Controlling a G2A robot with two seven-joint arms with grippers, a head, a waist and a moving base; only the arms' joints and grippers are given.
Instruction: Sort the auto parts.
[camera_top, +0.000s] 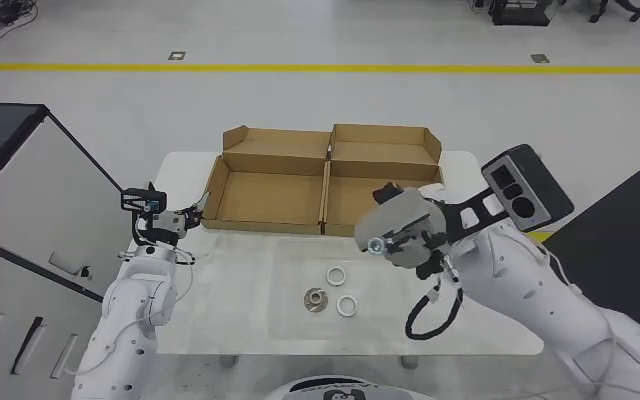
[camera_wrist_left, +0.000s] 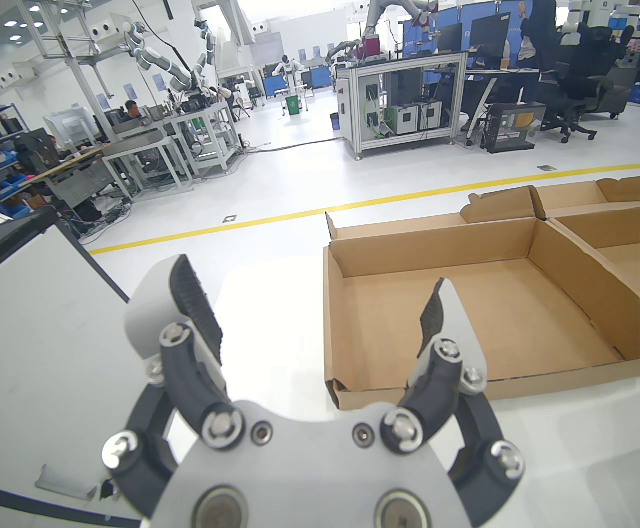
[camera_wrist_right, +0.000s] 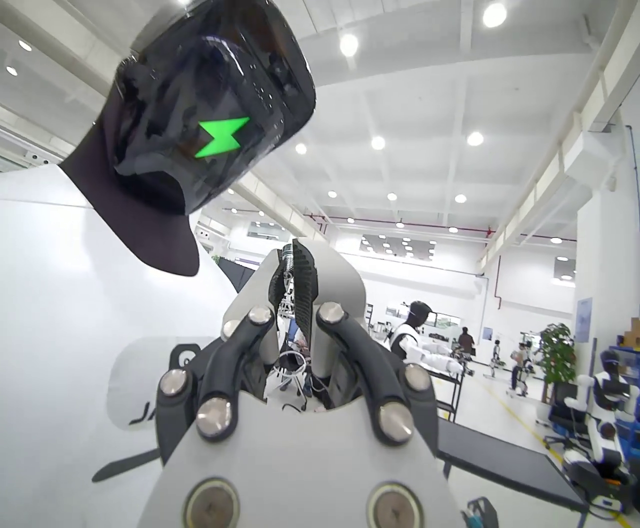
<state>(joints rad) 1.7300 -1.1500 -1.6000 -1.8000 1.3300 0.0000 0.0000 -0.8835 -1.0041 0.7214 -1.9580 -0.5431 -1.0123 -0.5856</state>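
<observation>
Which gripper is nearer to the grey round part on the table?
Right. The right gripper, shut on a small part, hovers high above and to the right of the grey round part; the left gripper is farther off, at the cardboard box's outer corner.

The left box (camera_top: 268, 195) and right box (camera_top: 375, 195) sit touching at the table's (camera_top: 240, 320) far edge. Before them, mid-table, lie the far ring (camera_top: 338, 274), near ring (camera_top: 347, 306) and hub (camera_top: 317, 298).

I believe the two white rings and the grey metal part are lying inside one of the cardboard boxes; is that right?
Not quite. The farther white ring, the nearer white ring and the grey metal part are lying on the white table, in front of the cardboard boxes, not inside one; the top view shows this.
</observation>
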